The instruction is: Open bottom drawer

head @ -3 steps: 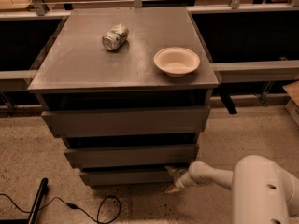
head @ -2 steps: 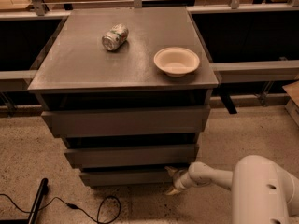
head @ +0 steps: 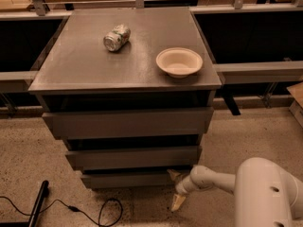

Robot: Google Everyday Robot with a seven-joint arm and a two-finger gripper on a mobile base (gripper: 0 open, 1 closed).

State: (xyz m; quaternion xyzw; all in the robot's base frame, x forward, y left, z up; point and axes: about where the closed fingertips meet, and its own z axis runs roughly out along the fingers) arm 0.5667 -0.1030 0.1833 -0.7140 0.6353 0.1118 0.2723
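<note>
Little has moved since the earlier frame: the gripper (head: 175, 188) remains at the cabinet's lower right corner, its lower finger now slightly further down, and the drawer fronts are unchanged.

Lower left: a black rod (head: 40, 201) and a thin black cable (head: 97, 213) lie on the speckled floor.

Upper centre: a crushed silver drinks can (head: 116, 37) lies on its side on the grey cabinet top (head: 85, 65). A shallow cream bowl (head: 179, 61) stands upright to its right, well apart from it.

Lower centre: the dark grey bottom drawer (head: 128, 179) sits beneath two larger grey fronts.

Lower right: the gripper's tan fingers are spread, the upper tip at the drawer's right end, the lower over the floor. The white arm (head: 265, 193) extends from the frame's corner.
</note>
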